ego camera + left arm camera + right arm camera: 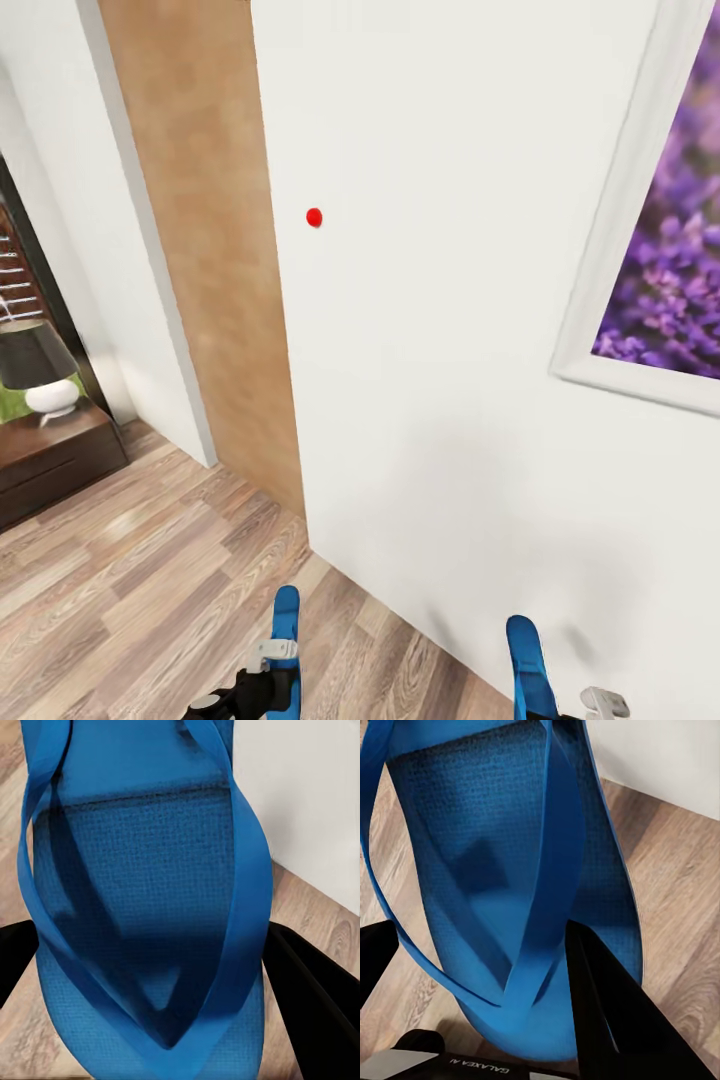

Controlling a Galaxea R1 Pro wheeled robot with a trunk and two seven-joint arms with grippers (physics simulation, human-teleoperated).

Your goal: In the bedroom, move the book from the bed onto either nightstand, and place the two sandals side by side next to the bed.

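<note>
Claws: L claw (262, 690) & R claw (575, 708) each grip a sandal (286, 625), upright.

The two flat rubber sandals, one in the left pincer (283, 650) and one in the right pincer (527, 668), are bright blue, their footbeds (150, 870) finely dotted and darker in shade, their thong straps (556, 862) the same blue; the pincer fingers (315, 997) are black. The plank floor (130, 590) is brown-grey wood grain; the wall (450, 300) is white with a small red dot (314, 217); the door panel (215, 260) is mottled tan. The white-framed picture (665, 270) shows purple blossoms; the lamp (38, 365) has a black shade and white base on a dark brown cabinet (55, 460).
</note>
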